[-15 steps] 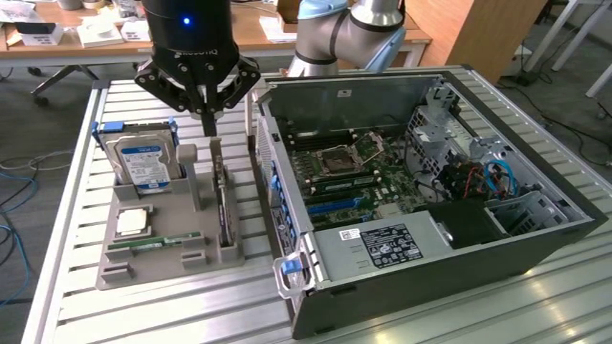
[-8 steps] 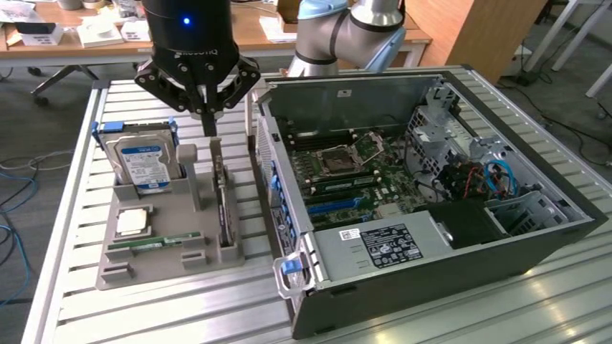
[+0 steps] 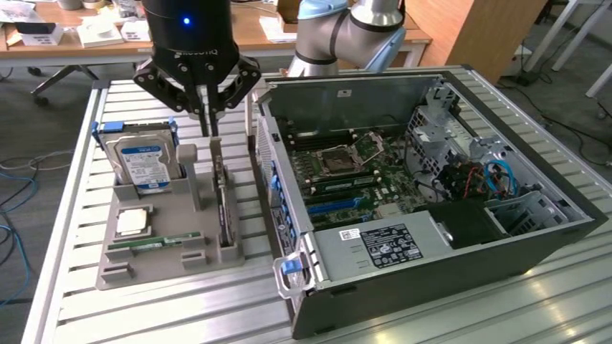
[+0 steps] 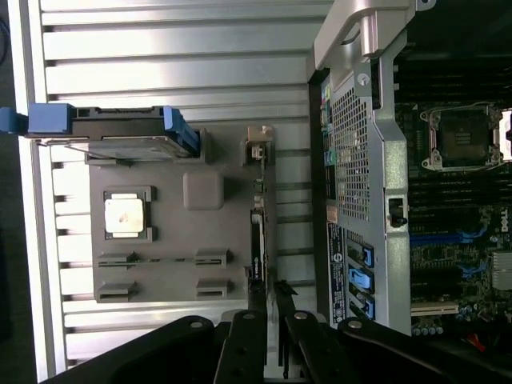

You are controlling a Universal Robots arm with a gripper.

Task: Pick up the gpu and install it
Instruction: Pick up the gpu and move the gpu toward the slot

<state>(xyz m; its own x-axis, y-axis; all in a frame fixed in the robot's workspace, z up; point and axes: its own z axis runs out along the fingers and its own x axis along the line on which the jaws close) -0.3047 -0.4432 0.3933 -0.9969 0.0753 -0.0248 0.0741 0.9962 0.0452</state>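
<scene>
The gpu [image 3: 222,201] is a thin dark card standing on edge in a slot along the grey holder [image 3: 182,265], on the side nearest the computer case. It sits in that slot untilted. My gripper [image 3: 208,129] hangs well above the card with its fingers drawn together and nothing between them. In the wrist view the gpu [image 4: 257,240] runs as a narrow dark strip along the holder [image 4: 180,284], and the gripper [image 4: 268,286] has its tips right at the strip's end, but still well above it.
The holder also carries an upright silver hard drive [image 3: 143,161] with blue rails, a CPU [image 3: 132,221] and a green RAM stick [image 3: 153,245]. The open computer case [image 3: 535,236] lies at the exterior view's right, motherboard [image 3: 354,179] exposed. All of it rests on a slatted metal table [image 3: 172,315].
</scene>
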